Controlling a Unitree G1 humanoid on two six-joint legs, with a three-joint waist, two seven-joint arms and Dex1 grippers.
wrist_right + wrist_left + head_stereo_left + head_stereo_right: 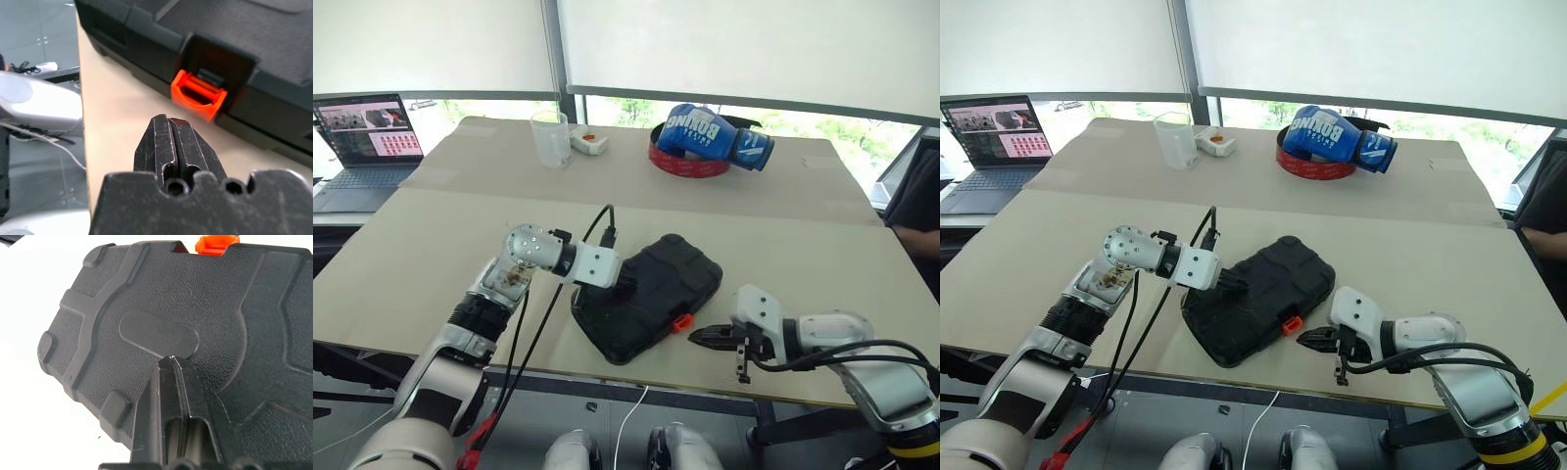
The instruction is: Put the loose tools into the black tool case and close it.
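Nearest us, our right gripper (170, 128) is clenched empty just short of the orange latch (199, 94) on the closed black tool case (646, 294), whose lid our equally clenched left gripper (171, 363) presses from above.

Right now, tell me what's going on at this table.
A two-armed robot is working on a flat black plastic tool case, which lies shut near the table's front edge. The left gripper, fingers together, presses on the lid. The right gripper, also shut and holding nothing, points at the small orange latch on the case's front, just short of it. The latch looks not yet snapped flat. No loose tools lie on the table.
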